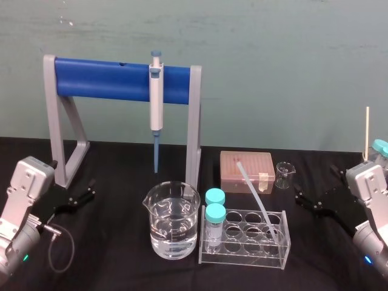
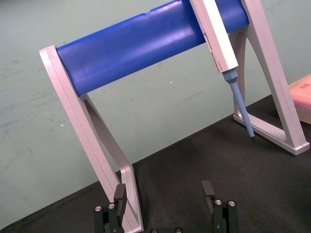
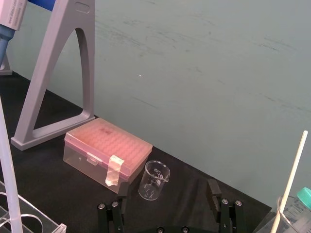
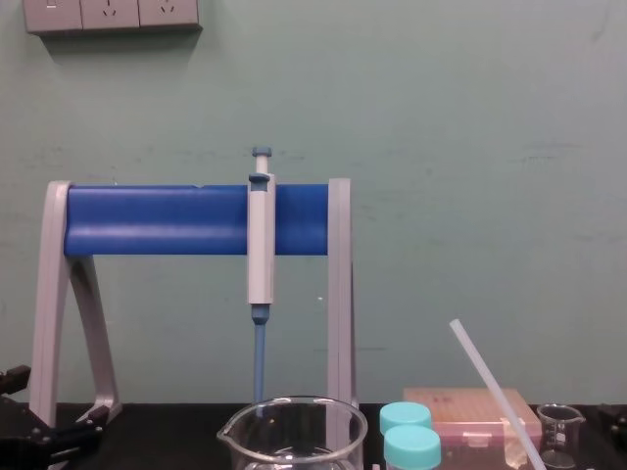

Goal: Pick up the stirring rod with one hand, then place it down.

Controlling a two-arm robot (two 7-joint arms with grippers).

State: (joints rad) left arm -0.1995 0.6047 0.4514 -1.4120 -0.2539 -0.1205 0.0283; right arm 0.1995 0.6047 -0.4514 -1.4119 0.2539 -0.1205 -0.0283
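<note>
The stirring rod (image 1: pixel 257 200), a long, straight, translucent white stick, leans in the clear tube rack (image 1: pixel 242 257) on the black worktop (image 1: pixel 121 254). The right claw (image 1: pixel 311 203) sits apart on its right, spread wide. The left claw (image 1: pixel 82 195) is also wide.

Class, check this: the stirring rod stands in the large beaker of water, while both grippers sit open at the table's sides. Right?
Not quite. The head view shows the stirring rod leaning in the clear tube rack, beside the large beaker. The left gripper and right gripper do sit open at the table's sides.
</note>
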